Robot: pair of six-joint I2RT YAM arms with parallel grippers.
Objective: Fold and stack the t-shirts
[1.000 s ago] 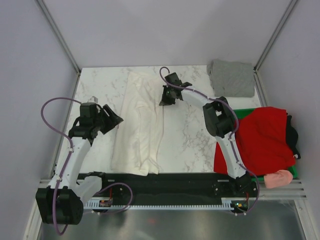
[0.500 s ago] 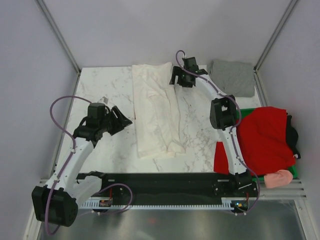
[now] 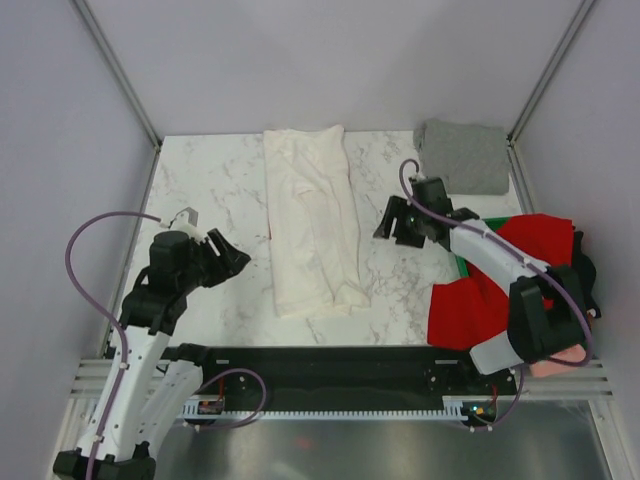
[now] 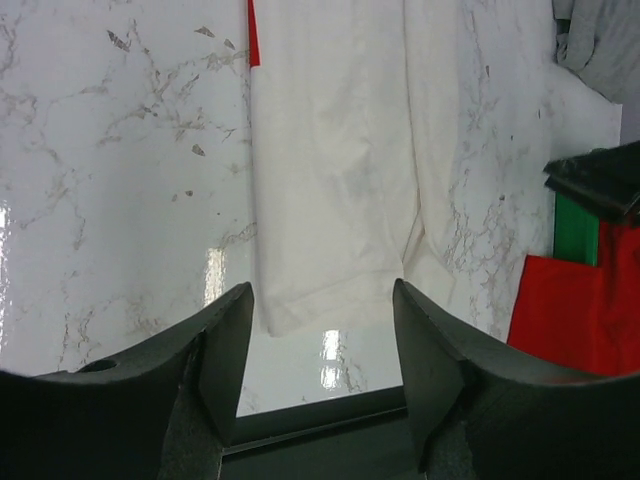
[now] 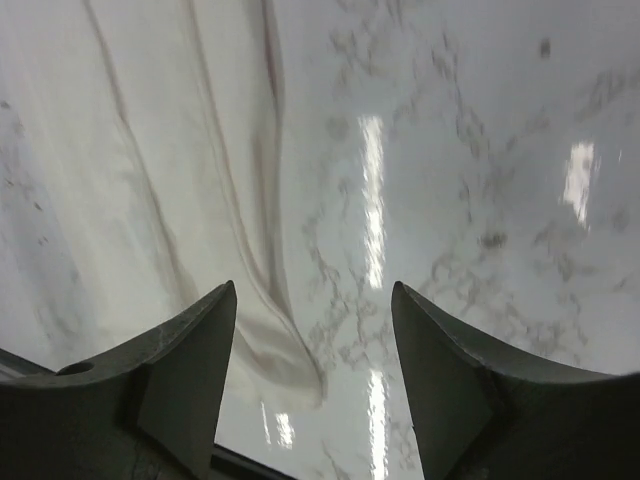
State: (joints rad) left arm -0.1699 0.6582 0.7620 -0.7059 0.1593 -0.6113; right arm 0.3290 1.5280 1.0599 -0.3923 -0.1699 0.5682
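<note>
Both arms have pulled back from the white shirt (image 3: 312, 225), which lies as a long narrow strip up the middle of the table (image 3: 200, 180), left gripper (image 3: 232, 258) and right gripper (image 3: 389, 230) spread wide and empty, so the lengthwise fold looks done and a cross fold likely comes next.

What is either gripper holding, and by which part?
Nothing. The left gripper and right gripper are both open and empty; the white shirt lies on the table, clear of both.
</note>
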